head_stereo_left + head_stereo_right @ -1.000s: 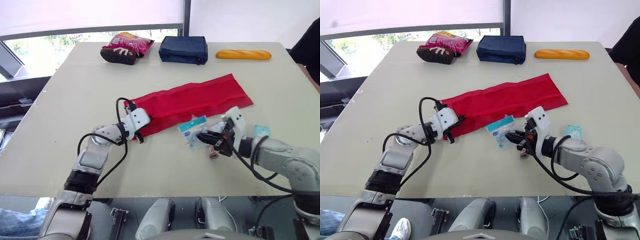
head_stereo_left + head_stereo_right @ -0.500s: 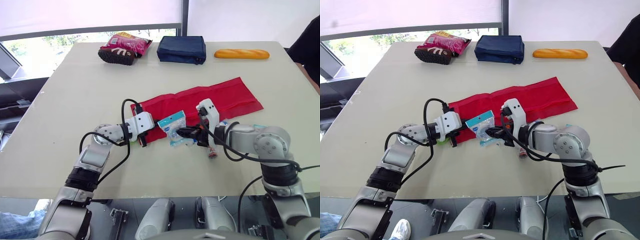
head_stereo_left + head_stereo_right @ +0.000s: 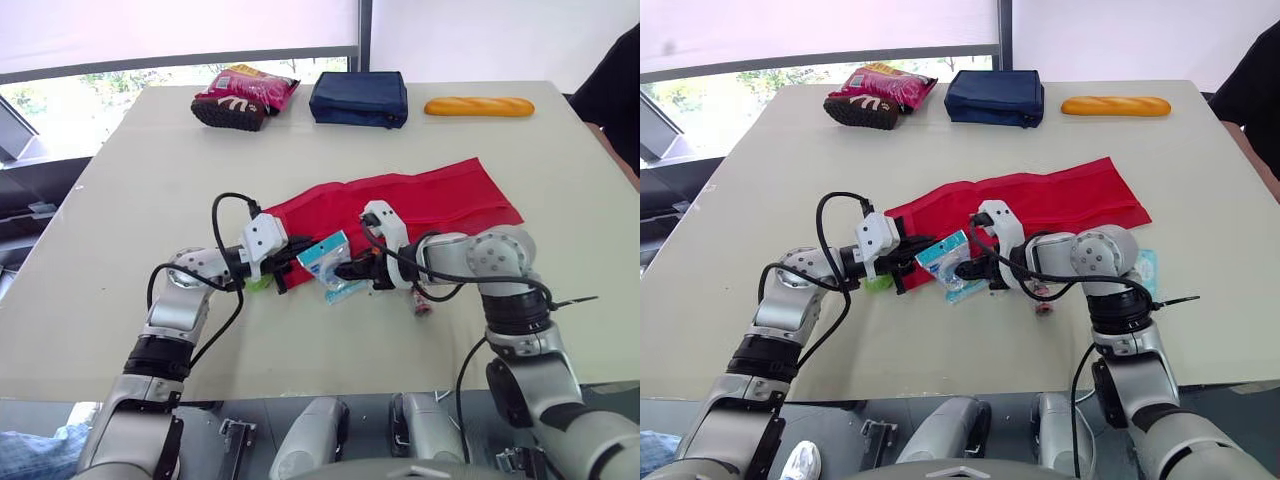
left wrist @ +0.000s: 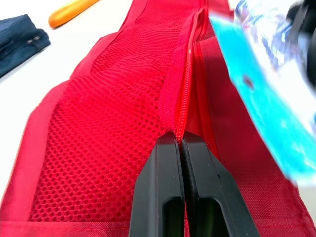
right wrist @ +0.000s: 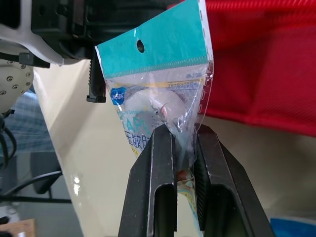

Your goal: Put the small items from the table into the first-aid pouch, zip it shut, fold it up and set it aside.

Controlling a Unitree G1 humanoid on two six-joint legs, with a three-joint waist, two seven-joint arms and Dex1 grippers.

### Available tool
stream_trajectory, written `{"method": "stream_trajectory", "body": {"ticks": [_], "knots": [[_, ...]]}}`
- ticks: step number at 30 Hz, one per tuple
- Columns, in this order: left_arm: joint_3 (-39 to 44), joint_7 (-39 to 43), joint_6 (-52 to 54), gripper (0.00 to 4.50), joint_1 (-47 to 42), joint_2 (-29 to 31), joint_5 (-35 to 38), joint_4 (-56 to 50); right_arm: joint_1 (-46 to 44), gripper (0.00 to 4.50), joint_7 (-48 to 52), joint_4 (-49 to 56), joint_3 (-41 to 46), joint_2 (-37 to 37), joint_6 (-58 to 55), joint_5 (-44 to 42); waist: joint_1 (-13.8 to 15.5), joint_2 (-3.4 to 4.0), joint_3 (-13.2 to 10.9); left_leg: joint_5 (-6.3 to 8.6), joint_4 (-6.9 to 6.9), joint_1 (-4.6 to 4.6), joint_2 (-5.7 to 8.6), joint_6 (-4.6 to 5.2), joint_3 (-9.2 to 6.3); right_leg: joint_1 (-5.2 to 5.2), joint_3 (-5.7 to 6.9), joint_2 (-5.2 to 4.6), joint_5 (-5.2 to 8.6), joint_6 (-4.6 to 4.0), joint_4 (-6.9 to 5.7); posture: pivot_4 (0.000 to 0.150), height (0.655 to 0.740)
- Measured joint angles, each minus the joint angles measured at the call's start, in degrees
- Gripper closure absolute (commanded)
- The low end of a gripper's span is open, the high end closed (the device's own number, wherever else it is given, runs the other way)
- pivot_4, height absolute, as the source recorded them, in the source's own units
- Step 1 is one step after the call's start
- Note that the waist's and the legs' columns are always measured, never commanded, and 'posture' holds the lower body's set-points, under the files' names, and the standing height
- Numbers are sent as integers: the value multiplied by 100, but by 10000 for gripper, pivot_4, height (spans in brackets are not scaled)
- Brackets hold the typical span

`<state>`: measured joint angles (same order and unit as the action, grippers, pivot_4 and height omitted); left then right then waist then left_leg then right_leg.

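Across the pale surface [image 3: 120, 180] the first-aid pouch [image 3: 430, 195] lies unrolled. The left hand [image 4: 180, 143], clenched on its zipper edge, apparently props the mouth open for the right hand [image 5: 183, 133], which grips a teal-topped packet [image 5: 158, 64] just beside it.

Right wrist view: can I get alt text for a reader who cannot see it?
The right pincer is shut on a clear plastic packet with a teal header strip that has a punched hole. Behind the packet are the red pouch, the beige table and part of the left arm.
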<state>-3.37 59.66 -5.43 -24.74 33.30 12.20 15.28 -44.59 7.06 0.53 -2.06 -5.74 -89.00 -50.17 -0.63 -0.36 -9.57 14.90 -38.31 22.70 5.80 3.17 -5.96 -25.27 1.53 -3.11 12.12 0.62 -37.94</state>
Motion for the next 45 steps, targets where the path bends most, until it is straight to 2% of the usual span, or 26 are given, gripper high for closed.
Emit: {"method": "stream_trajectory", "body": {"ticks": [6,12,28,37,45], "knots": [[41,315,-141,44684,-184,-4,82,280,-278,44482,-133,-659,457,351,-315,348,-27,1,0,0,1,2,0,0,5,-7,-5,1,-1,-2,-4,1500,7395],[-7,501,-613,44684,-228,2,-98,460,-592,44482,-197,-1239,562,580,-312,934,-36,2,1,0,2,8,0,0,13,-16,-15,2,-3,-3,-7,1500,7395],[-52,273,-631,44684,-96,-156,-195,163,-606,44482,117,-1348,358,674,-317,1148,-53,2,2,0,3,8,0,-1,17,-21,-24,5,-4,-4,-9,1500,7395],[-117,481,-868,44684,56,49,-199,-13,-1213,44482,-183,-2314,1791,1069,-297,1598,-67,3,2,0,7,8,-1,-1,25,-27,-35,8,-6,-6,-11,1500,7395],[-137,500,-1020,44684,43,103,-194,-22,-1330,44482,-466,-2414,2857,1385,-279,1652,-87,4,2,0,8,9,-1,-1,27,-29,-38,8,-6,-7,-12,1500,7395]]}}
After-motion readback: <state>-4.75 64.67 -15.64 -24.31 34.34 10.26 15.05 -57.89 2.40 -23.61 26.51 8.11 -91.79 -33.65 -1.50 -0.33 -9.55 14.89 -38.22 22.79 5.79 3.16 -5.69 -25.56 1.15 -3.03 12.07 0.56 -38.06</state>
